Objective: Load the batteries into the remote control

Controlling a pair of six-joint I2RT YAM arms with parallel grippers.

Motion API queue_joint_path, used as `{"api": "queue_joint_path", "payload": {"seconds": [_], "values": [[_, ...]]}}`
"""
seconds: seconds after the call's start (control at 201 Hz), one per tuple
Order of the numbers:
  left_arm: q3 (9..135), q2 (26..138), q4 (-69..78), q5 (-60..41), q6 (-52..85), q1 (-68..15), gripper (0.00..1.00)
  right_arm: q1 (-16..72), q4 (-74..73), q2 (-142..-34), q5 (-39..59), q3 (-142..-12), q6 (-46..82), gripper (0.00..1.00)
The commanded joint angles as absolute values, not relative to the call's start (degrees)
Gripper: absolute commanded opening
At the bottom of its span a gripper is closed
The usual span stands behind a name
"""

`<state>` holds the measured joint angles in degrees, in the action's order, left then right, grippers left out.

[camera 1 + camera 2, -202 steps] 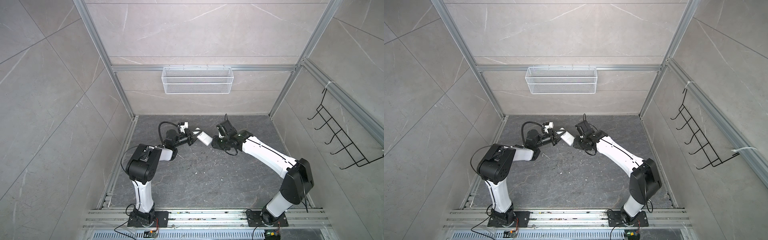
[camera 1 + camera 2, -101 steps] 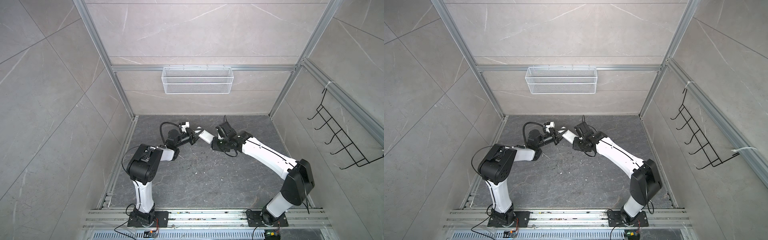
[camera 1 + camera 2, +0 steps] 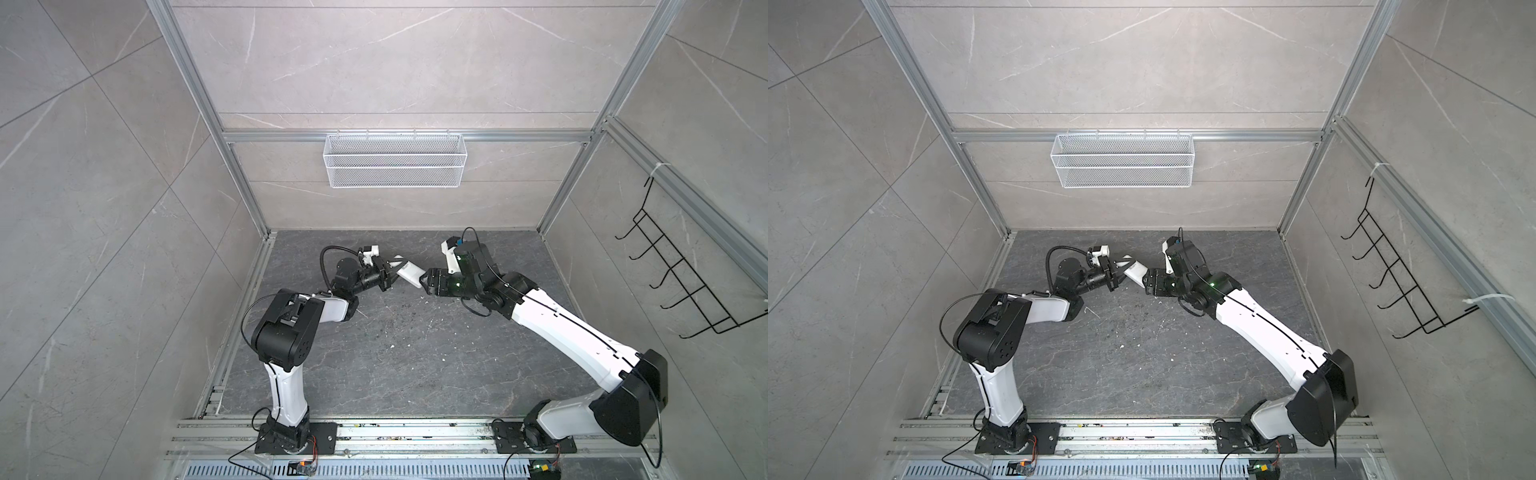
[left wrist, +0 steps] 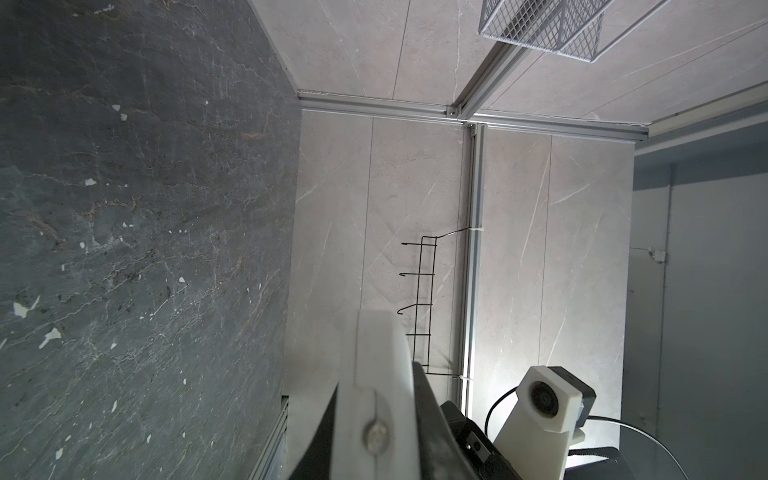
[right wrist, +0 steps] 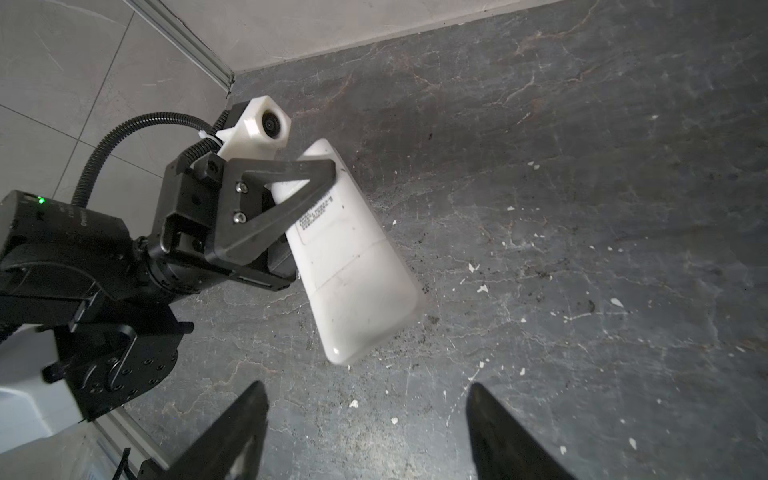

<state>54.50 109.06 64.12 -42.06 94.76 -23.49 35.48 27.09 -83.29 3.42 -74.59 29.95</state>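
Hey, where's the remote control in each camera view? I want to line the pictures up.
In a top view: the remote control sits just below centre, between the two arm tips.
In a top view: same spot, slightly further left.
Left wrist: a blurred white edge rises from the bottom centre.
Right wrist: left of centre, its labelled back showing.
Shared landmark: the dark speckled floor, visible in all four.

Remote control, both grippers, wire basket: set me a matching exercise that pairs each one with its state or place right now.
1. remote control
2. left gripper
3. right gripper
4. wire basket

A. jaws apart, nothing between them
B. hung on the back wall
C. white, printed label showing
D. jaws shut on the remote control

Pairs: 1-C, 2-D, 3-A, 4-B
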Motion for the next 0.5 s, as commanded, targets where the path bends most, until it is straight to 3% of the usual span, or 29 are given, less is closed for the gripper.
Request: {"api": "queue_joint_path", "payload": {"seconds": [0.0,0.105,0.493], "values": [[54.5,105.2,65.3,-43.5,94.0,-23.2,0.0,35.4,25.4,-85.5,3.0,-75.7,30.4,0.66],[54.7,106.2,68.1,-42.9,96.3,-23.2,0.0,35.2,22.7,-85.2,1.8,-73.4,35.6,0.61],[54.8,107.6,72.5,-41.7,100.4,-23.2,0.0,34.7,8.1,-84.9,8.1,-66.3,49.4,0.57]]}}
